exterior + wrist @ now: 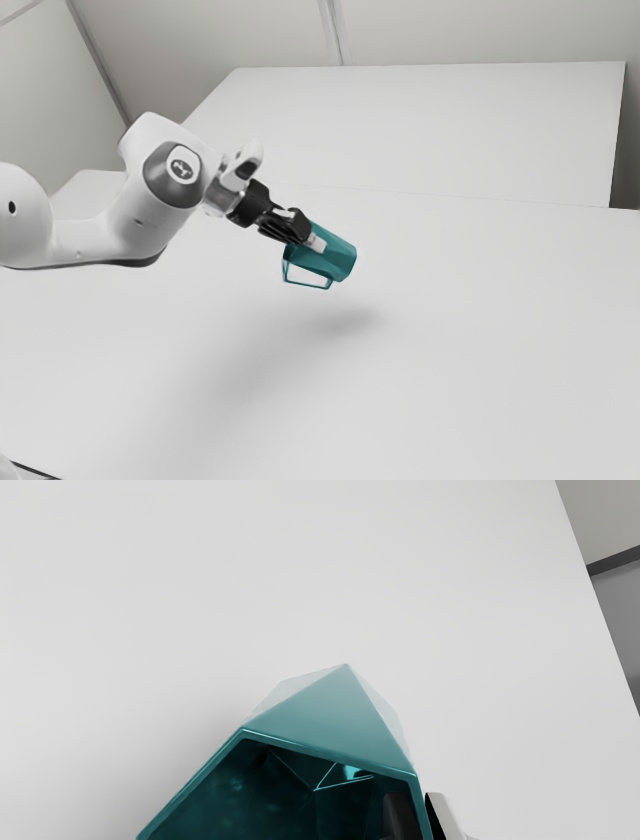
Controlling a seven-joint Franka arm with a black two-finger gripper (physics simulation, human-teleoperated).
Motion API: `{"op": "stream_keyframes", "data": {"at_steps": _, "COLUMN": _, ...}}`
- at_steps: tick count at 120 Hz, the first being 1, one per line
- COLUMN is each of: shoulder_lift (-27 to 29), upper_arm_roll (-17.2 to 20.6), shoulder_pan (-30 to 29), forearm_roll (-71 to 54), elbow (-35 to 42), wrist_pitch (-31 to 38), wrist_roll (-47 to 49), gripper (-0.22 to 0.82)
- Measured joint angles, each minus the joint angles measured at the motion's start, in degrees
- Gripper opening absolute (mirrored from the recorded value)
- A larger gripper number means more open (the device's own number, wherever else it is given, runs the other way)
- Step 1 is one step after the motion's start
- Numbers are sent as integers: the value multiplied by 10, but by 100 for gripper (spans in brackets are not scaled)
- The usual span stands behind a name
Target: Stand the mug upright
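At the centre of the exterior view, your gripper [314, 242] pinches the tilted mug [330, 256] by its wall [420, 800], apparently clear of the counter [470, 340]. Keep that pinch firm, swing the base [349, 264] directly underneath, lower gently, and release only once it sits flat.

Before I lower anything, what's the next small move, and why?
I'd probably turn the gripper to bring the teal mug upright: it is pinched by its wall and hangs tilted, mouth toward the gripper, apparently above the table, shadow set apart below.
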State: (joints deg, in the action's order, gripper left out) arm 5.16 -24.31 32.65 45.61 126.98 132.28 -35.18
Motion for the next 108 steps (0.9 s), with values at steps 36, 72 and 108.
{"op": "stream_keyframes", "data": {"at_steps": 36, "shoulder_lift": 0, "upper_arm_roll": -14, "shoulder_pan": -36, "forearm_roll": -177, "elbow": -13, "wrist_pitch": -2, "wrist_roll": 51, "gripper": -18}}
{"op": "stream_keyframes", "data": {"at_steps": 72, "shoulder_lift": -35, "upper_arm_roll": -17, "shoulder_pan": -77, "forearm_roll": -336, "elbow": -34, "wrist_pitch": -3, "wrist_roll": 107, "gripper": -18}}
{"op": "stream_keyframes", "data": {"at_steps": 108, "shoulder_lift": -102, "upper_arm_roll": -20, "shoulder_pan": -108, "forearm_roll": -429, "elbow": -81, "wrist_pitch": -35, "wrist_roll": 154, "gripper": -18}}
